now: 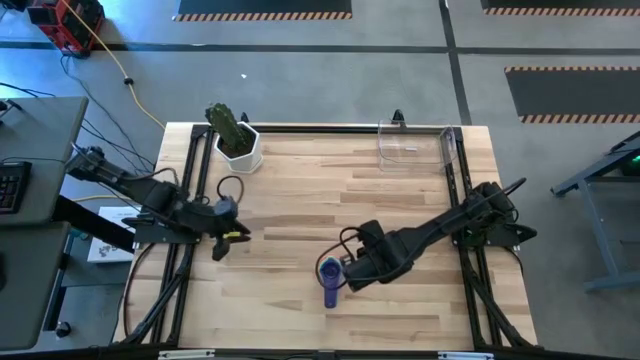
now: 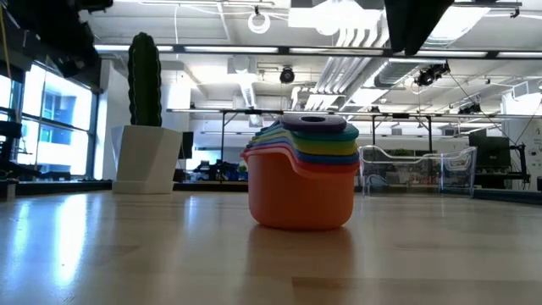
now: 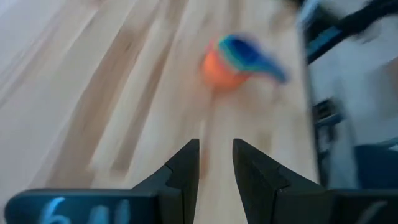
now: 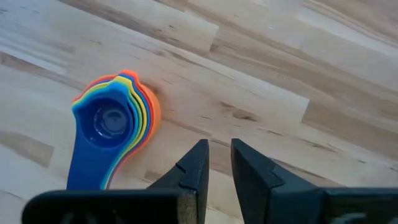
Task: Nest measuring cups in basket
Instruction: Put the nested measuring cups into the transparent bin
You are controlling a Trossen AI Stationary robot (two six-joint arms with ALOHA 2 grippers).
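1. The right gripper (image 4: 219, 163) hung well above the surface (image 1: 300, 200) with its jaws nearly together, a narrow gap between them and nothing held. In the high view it sat just beside the stack of measuring cups (image 1: 331, 272), near the front middle of the surface.

2. The left gripper (image 3: 216, 163) was moving at the left edge of the surface, jaws narrowly parted and empty, pointing across towards the stack.

3. The measuring cups (image 4: 115, 127) stood nested one inside another, orange outermost and a blue or purple cup innermost, with the handles fanned to one side. The low view showed the stack (image 2: 302, 169) upright on the bare surface, apart from either gripper.

4. The basket (image 1: 418, 145), clear and thin-walled, sat at the far right of the surface, well apart from the stack. It appeared empty. The nesting looked done; the transfer to the basket was not yet done.

5. A white pot with a green plant (image 1: 237, 140) stood at the far left, clear of the likely path.

6. Risks, as judged:
   - The right jaws stood too narrow to take the stack; closing in without widening could push it over or slide it.
   - A grip on the handles alone could lift only the inner cups and leave the rest behind.
   - The basket's light walls could shift or tip if the stack struck the rim on entry.
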